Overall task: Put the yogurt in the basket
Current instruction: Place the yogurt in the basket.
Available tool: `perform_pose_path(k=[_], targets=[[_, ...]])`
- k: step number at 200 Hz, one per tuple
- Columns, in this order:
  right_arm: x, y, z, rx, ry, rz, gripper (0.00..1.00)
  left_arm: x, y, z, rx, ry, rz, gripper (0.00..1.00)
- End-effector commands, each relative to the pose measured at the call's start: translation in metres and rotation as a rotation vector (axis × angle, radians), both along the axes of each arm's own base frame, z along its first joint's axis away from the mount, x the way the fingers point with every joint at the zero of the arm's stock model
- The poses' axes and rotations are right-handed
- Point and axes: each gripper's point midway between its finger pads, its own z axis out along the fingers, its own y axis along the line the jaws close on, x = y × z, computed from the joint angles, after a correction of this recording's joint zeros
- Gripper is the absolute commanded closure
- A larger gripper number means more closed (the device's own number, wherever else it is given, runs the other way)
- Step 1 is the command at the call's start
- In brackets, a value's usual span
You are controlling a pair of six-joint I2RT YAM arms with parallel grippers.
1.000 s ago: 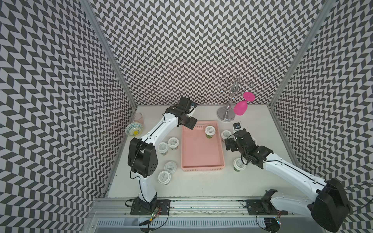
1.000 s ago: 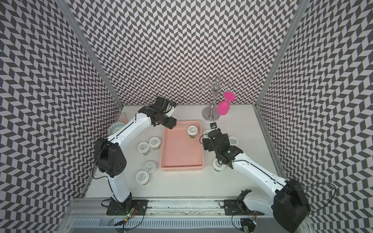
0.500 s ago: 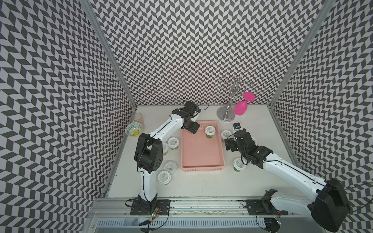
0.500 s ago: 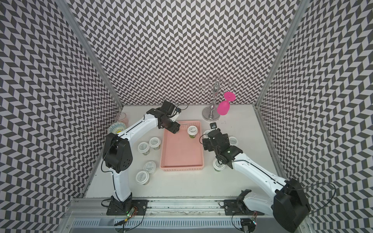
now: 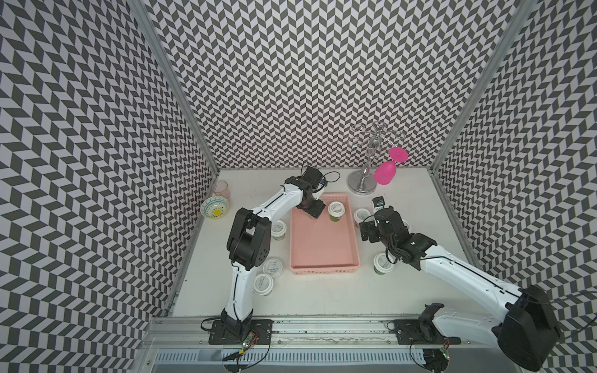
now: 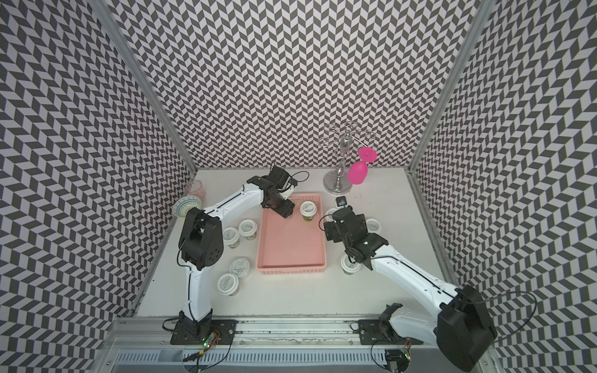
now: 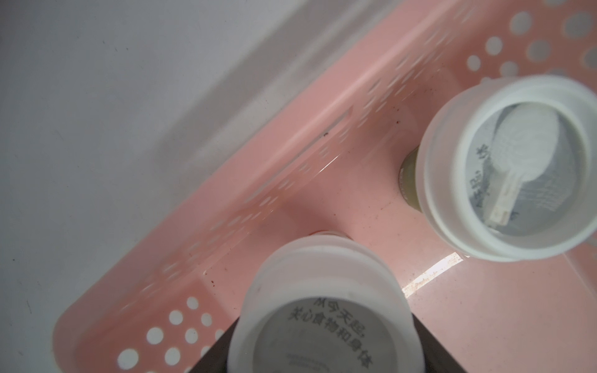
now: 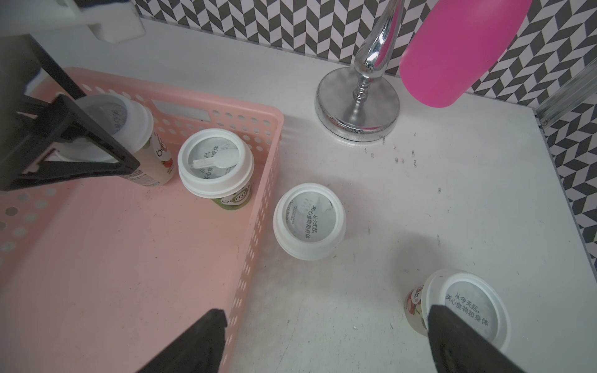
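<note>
left gripper (image 5: 314,212) seemingly clasping yogurt cup (image 7: 323,290), inside basket (image 5: 323,253) far corner

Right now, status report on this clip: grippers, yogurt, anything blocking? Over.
Left gripper shut on a yogurt cup, low inside the basket, far corner. Right gripper open, empty, over the table beside the basket. Second cup stands close alongside, not touching.

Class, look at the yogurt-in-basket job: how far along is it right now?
Done: one green cup stands in the basket. In hand: the left pincer holds a pale cup low in the basket's corner; the right pincer is open, empty. Left: four cups by the left arm, three cups by the right, all outside.
</note>
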Motion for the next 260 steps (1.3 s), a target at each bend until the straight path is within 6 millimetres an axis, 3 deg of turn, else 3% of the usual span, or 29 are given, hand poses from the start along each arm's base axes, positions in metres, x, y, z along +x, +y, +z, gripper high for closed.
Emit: perform_pose_path(k=[1, 142, 218, 260], targets=[[0.002, 0.002, 0.002, -0.004, -0.019, -0.003, 0.00, 0.000, -0.010, 0.001, -0.006, 0.005, -0.016, 0.30], [0.001, 0.003, 0.002, -0.009, -0.018, -0.001, 0.00, -0.006, -0.012, -0.018, 0.013, 0.040, -0.022, 0.21], [0.001, 0.003, 0.001, -0.010, -0.017, -0.001, 0.00, -0.007, -0.009, 0.004, 0.004, -0.003, -0.020, 0.01], [0.001, 0.003, 0.001, -0.014, -0.016, 0.000, 0.00, -0.010, -0.009, 0.020, -0.014, -0.025, -0.030, 0.00]])
